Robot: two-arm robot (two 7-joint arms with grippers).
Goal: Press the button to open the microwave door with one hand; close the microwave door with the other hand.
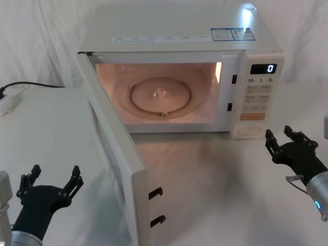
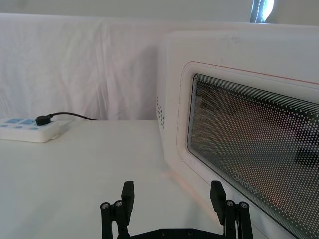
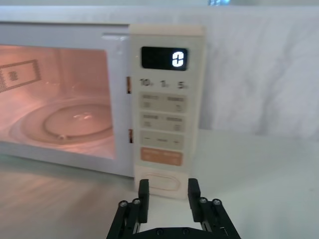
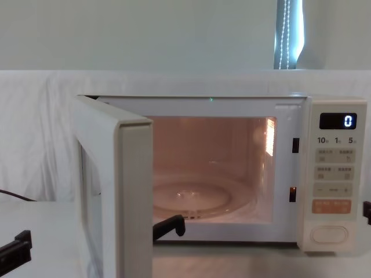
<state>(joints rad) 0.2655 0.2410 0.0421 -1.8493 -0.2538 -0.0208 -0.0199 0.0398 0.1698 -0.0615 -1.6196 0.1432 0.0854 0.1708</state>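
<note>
White cloth drapes the wall and covers the table (image 1: 215,174), where the microwave door (image 1: 115,159) stands swung wide open toward the robot's left, the cavity lit (display reading 0). The right hand (image 1: 285,137), fingers apart, hangs just in front of the button (image 3: 163,181) without touching. The left hand (image 1: 50,178), also spread, waits outside the door.

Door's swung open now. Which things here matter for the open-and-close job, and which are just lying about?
Part of the job:
- microwave door, standing wide open
- button at the foot of the control panel
- right hand, open, in front of the panel
- left hand, open, outside the door

Just lying about:
- power strip with its black plug
- glass turntable
</note>
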